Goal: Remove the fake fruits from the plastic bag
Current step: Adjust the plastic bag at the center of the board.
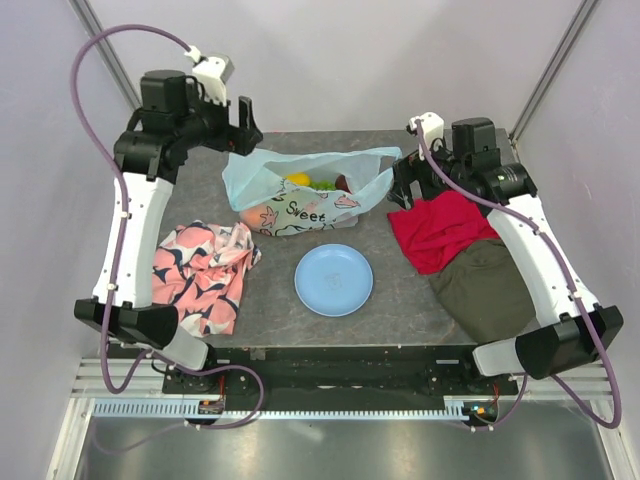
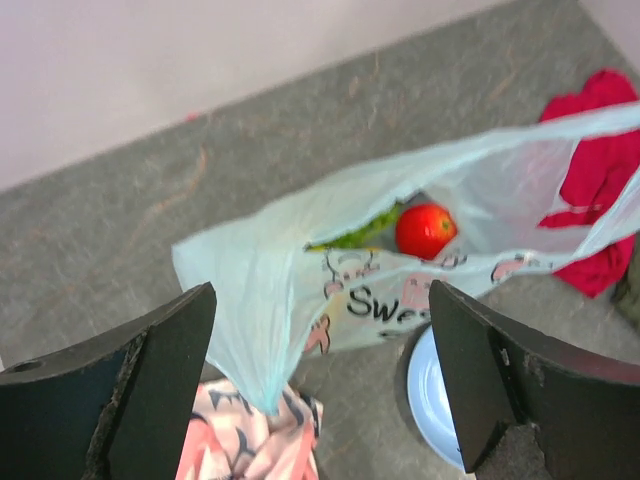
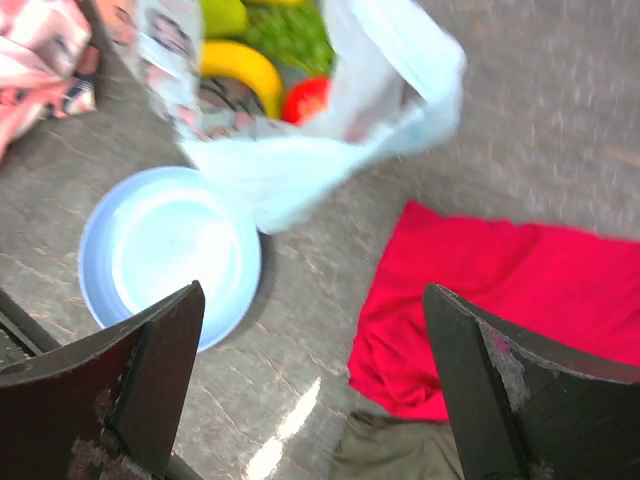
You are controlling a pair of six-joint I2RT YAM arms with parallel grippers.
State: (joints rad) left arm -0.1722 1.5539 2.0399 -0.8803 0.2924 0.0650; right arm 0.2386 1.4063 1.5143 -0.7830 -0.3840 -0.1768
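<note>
The pale-blue plastic bag (image 1: 300,205) lies at the back middle of the table with its mouth open. Inside it I see fake fruits: a yellow one (image 1: 298,180), a green one (image 1: 322,184) and a dark red one (image 1: 345,182). In the left wrist view a red apple (image 2: 425,230) shows in the bag (image 2: 300,250). My left gripper (image 2: 320,385) is open above the bag's left corner, which lies below the fingers. In the right wrist view a banana (image 3: 240,65) and red apple (image 3: 305,98) show. My right gripper (image 3: 315,385) is open and holds nothing, right of the bag (image 3: 330,150).
A light-blue plate (image 1: 333,280) sits in front of the bag. A pink patterned cloth (image 1: 205,270) lies at the left. A red cloth (image 1: 440,228) and an olive cloth (image 1: 490,290) lie at the right, under the right arm.
</note>
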